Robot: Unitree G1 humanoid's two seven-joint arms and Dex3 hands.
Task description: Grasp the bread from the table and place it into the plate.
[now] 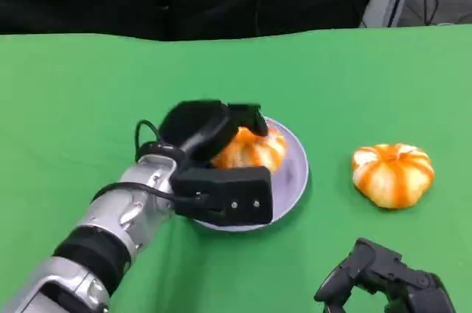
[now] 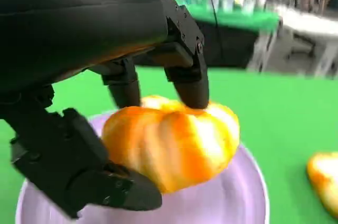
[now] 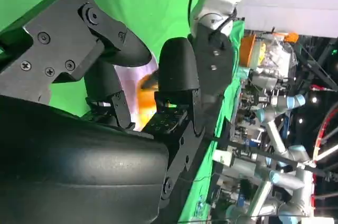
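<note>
Head view: left hand (image 1: 214, 154) over lilac plate (image 1: 295, 180), fingers wrapped on orange-and-white bread (image 1: 254, 149) — bread sits within plate rim. Second bread (image 1: 392, 173) on green surface (image 1: 88, 91), well right of plate. Right hand (image 1: 383, 280) low at near edge, fingers curled in, holding nothing.

Left wrist view: fingers (image 2: 190, 84) press bread (image 2: 171, 142) from above, thumb below — bread just over plate (image 2: 248, 192).

Right wrist view: right hand (image 3: 105, 102), fingers bent, nothing in them.

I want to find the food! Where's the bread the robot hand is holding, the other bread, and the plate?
held bread (image 2: 174, 147): left wrist view, its striped front.
other bread (image 1: 392, 174): head view, its top middle.
plate (image 1: 297, 173): head view, bare right rim.
</note>
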